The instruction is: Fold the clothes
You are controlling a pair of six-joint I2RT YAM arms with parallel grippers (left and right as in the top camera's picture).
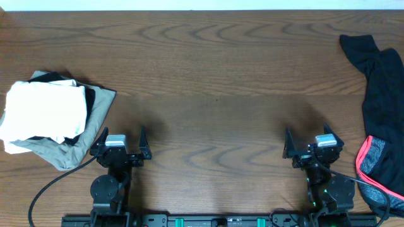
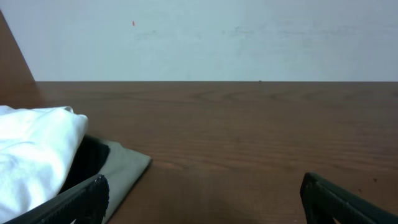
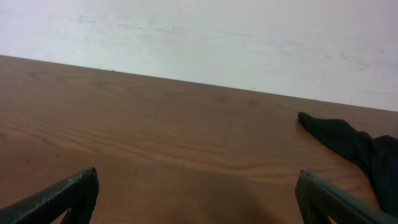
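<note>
Both arms are seen parked at the near edge of the bench (image 1: 208, 75), the left gripper (image 1: 123, 133) and the right gripper (image 1: 307, 132) each with jaws spread wide and nothing held between them. Folded clothes are stacked at the left edge: a white garment (image 1: 44, 110) is laid on a grey garment (image 1: 91, 135), with a sliver of black cloth showing between, and the stack lies just beside the left gripper. A black, red-trimmed garment (image 1: 382, 94) is sprawled unfolded along the right edge, crumpled lengthwise, its trimmed end near the right arm's base and cut off from view at the near right corner. It is judged to be the piece yet to be folded. Trouble could be caused by that trimmed end, which lies against a cable (image 1: 356, 181): were the cloth dragged toward the middle, the cable might be snagged. The stack could also be toppled if the left arm were swung out carelessly.
</note>
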